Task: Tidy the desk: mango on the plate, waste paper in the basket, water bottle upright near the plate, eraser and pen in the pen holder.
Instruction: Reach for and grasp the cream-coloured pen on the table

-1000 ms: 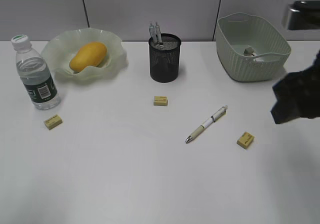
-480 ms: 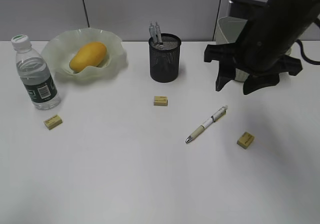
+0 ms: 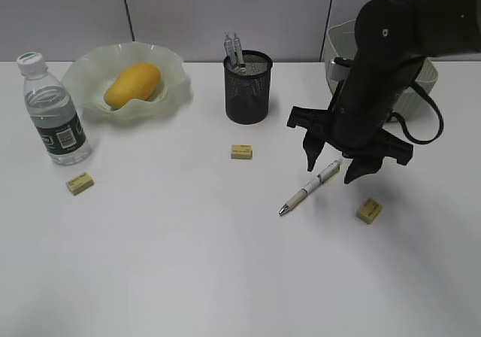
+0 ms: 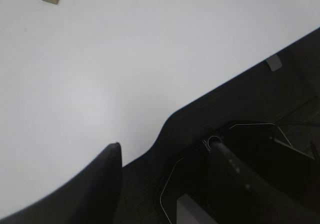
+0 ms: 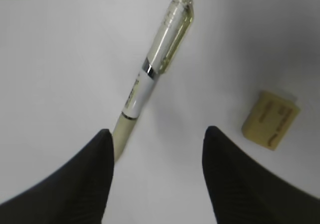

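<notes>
Right gripper (image 3: 335, 168) fingers (image 5: 85, 179) spread apart, nothing between them, hanging just above the cap end of the loose pen (image 3: 311, 186); in the right wrist view the pen barrel runs past the inner edge of one finger, not centred in the gap. Left gripper (image 4: 165, 179) fingers also parted, empty, parked over the near desk edge.

Progress: mango (image 3: 132, 85) sits in the plate (image 3: 173, 74), done. Water bottle (image 3: 54, 111) upright just beside the plate, done. Basket (image 3: 337, 40) mostly hidden behind the right arm, so the waste paper can't be checked now. Pen holder (image 3: 247, 89) already has two pens sticking out. Left to do: the loose pen on the desk (image 3: 188, 262), plus three erasers lying flat and well apart: one near the bottle (image 3: 80, 183), one in front of the pen holder (image 3: 241, 151), one just beside the right gripper (image 3: 369, 210). Judging by the pose, the pen pick is next.

Change: the right arm has swung in from the right edge, past the basket, and come down over the pen. Objects unmoved.
</notes>
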Motion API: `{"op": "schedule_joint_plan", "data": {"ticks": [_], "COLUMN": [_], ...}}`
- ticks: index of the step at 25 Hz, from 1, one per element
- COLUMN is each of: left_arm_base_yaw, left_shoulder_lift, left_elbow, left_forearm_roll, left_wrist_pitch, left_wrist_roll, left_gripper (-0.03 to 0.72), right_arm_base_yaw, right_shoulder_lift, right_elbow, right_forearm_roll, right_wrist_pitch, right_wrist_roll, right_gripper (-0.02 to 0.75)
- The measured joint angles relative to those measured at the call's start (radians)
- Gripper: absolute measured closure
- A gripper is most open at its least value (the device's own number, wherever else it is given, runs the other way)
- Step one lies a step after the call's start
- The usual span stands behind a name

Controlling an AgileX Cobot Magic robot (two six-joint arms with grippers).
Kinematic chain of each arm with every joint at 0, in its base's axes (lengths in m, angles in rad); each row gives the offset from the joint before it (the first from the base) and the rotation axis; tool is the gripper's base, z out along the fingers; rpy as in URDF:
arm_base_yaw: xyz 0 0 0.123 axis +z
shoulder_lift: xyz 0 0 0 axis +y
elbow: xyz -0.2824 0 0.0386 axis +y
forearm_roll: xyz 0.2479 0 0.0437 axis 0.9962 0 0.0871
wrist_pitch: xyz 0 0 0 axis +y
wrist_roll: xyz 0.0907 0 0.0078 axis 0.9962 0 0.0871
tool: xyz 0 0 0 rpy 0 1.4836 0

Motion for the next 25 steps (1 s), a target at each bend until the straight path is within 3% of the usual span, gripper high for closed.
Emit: {"op": "schedule_joint_plan", "data": {"ticks": [6,21,25], "left_arm_base_yaw": [0.000,0.000,0.000], "left_shoulder_lift": [0.000,0.000,0.000], "left_elbow": [0.000,0.000,0.000], "left_forearm_roll": [0.000,0.000,0.000], "left_wrist_pitch": [0.000,0.000,0.000], "left_wrist_roll": [0.000,0.000,0.000], "left_gripper": [0.263,0.270,0.270], "right_arm_base_yaw": [0.000,0.000,0.000], "right_shoulder_lift": [0.083,0.212,0.232], "right_elbow": [-0.070,-0.172,-0.172], "right_forearm_roll": [0.000,-0.014,-0.009], "right_wrist_pitch": [-0.006,0.051,0.055], "right_wrist_roll": [0.077,0.155,0.158], "right_gripper": [0.324,0.334,0.389]}}
